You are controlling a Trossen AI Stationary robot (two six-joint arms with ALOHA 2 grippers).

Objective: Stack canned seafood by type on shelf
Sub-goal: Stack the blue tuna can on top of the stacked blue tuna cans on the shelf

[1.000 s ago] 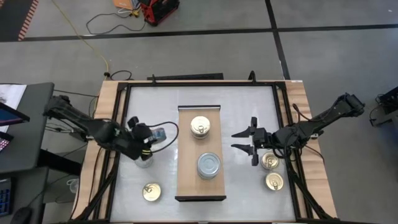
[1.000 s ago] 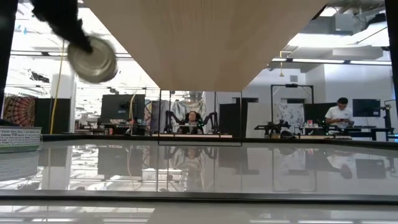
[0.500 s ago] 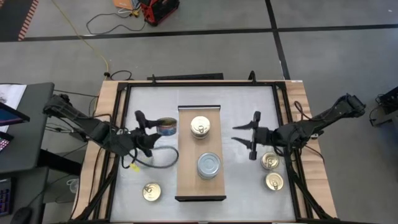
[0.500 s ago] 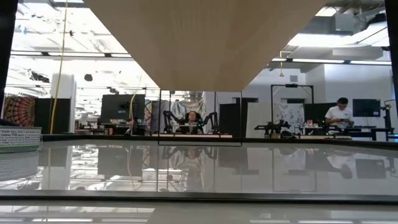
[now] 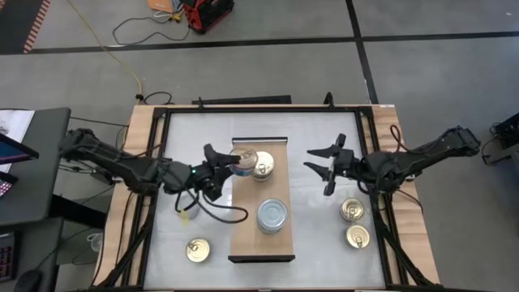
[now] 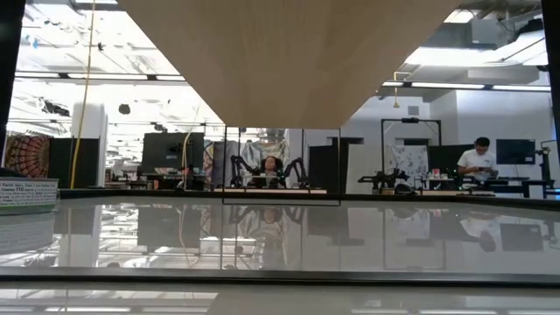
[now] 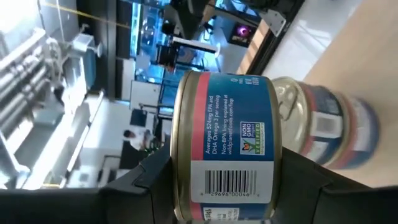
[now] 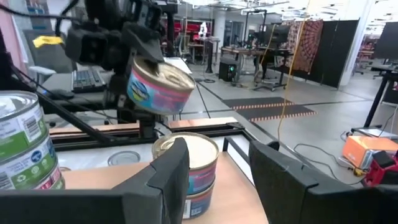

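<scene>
Blue-labelled round tin (image 7: 227, 146), reading "NON GMO Project VERIFIED", clamped in left gripper (image 5: 229, 163), tilted above gold-lidded tin stack (image 5: 261, 165) on light-wood shelf (image 5: 243, 235). Right gripper (image 5: 324, 165) spread, empty, right of shelf.

Tin held in the left gripper (image 5: 229, 162): label (image 7: 227, 134) printed blue with a red upper band, white barcode panel and white lettering. Stack (image 8: 186, 171) beyond it: gold lid, blue-and-pink label. Stack (image 8: 25, 146) beside the right gripper (image 5: 322, 165): silver-grey lid, green-and-white label. Shelf (image 5: 243, 235): light wood, dark end trim.
</scene>
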